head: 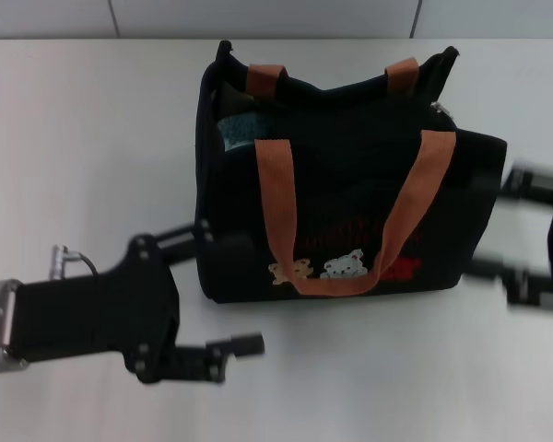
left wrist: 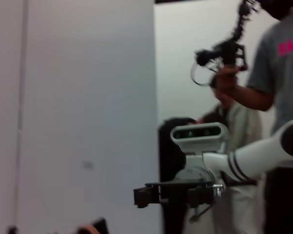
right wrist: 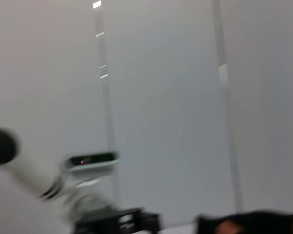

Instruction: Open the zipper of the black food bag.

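The black food bag [head: 350, 184] stands upright in the middle of the white table, its bear patches and red label facing me and its orange-brown handles [head: 275, 198] draped over the front. The zipper [head: 350, 87] runs along the top rim, with a small pale pull [head: 437, 109] near the right end. The top gapes at the left, showing something teal inside. My left gripper [head: 247, 293] is open at the bag's lower left corner, one finger against the bag's side. My right gripper [head: 496, 224], blurred, is open beside the bag's right side. A dark edge of the bag [right wrist: 249, 222] shows in the right wrist view.
The white table [head: 83, 138] ends at a tiled wall behind the bag. In the left wrist view a person [left wrist: 278, 73] holding a handheld device stands beyond my right arm [left wrist: 254, 158].
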Action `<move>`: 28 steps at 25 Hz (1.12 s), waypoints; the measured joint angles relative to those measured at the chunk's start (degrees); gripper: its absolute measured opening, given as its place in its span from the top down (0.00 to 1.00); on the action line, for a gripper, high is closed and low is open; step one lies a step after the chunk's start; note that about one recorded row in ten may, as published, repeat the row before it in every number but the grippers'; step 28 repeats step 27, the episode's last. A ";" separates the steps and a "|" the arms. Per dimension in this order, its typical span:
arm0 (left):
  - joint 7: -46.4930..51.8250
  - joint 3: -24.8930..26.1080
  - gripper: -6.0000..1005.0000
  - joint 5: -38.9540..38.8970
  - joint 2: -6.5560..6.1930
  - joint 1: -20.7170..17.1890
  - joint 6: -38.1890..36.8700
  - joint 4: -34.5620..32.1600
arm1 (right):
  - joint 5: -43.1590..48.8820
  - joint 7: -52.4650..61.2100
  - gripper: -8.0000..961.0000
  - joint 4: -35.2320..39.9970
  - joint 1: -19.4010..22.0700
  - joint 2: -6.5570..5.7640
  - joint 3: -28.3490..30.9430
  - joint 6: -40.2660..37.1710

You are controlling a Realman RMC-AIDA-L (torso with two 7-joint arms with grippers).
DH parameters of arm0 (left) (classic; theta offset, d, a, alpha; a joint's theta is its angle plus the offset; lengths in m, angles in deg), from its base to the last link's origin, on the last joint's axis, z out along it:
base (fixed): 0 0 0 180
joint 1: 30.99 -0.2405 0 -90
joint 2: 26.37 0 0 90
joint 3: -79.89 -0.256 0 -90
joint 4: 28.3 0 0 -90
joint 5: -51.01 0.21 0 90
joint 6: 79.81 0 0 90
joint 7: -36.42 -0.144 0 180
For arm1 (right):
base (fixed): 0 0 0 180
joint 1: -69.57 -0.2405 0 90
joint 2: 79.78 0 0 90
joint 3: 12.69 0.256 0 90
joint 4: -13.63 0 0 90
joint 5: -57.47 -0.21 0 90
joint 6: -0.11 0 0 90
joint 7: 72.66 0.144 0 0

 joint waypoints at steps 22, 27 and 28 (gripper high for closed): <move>2.22 -0.99 0.16 3.37 0.57 0.56 2.90 -0.55 | 10.30 -4.01 0.27 -6.77 -1.27 0.21 0.02 -2.46; 2.15 -0.92 0.16 3.17 0.57 0.53 2.69 -0.49 | 10.23 -4.03 0.27 -6.80 -1.27 0.22 0.22 -2.50; 2.15 -0.92 0.16 3.17 0.57 0.53 2.69 -0.49 | 10.23 -4.03 0.27 -6.80 -1.27 0.22 0.22 -2.50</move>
